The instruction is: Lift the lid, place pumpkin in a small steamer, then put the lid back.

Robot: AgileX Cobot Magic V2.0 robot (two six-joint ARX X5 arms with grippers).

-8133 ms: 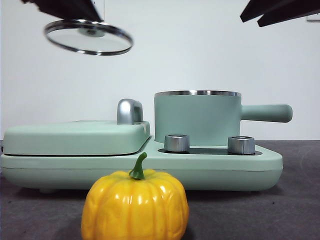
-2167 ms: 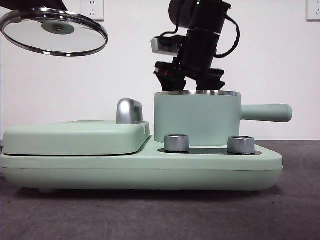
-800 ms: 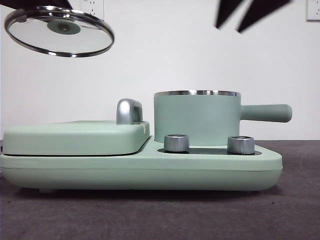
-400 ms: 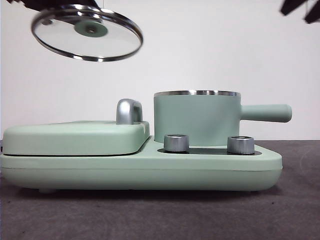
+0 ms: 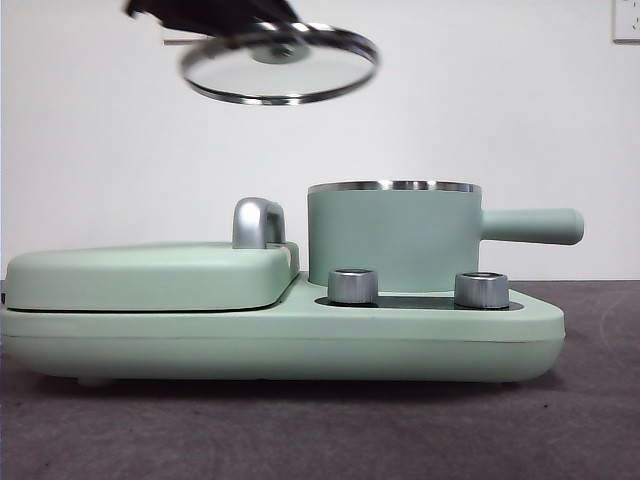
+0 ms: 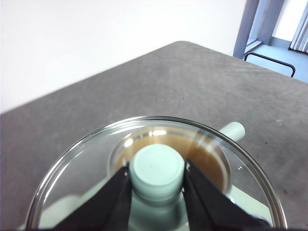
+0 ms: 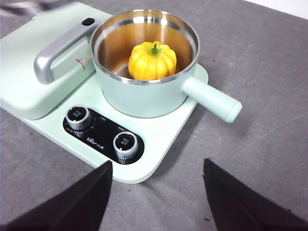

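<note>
Grey tabletop, white wall behind. You're seeing the pumpkin [image 7: 152, 60] sitting inside the steamer [image 7: 144, 62], so only the lid [image 5: 280, 63] is waiting. Your left gripper [image 6: 156, 180] is pinching its knob [image 6: 158, 169], carrying it high, up and left of the steamer, tilted, for re-covering. Your right gripper [image 7: 156, 195] is hanging spread wide, empty, parked clear. Base [image 7: 159, 139] panel is reading "Bear" by the dials [image 7: 125, 144].

The left tool [image 6: 156, 185] hangs high with jaws clamped on a knob, while the right tool [image 7: 156, 192] hovers spread wide.
</note>
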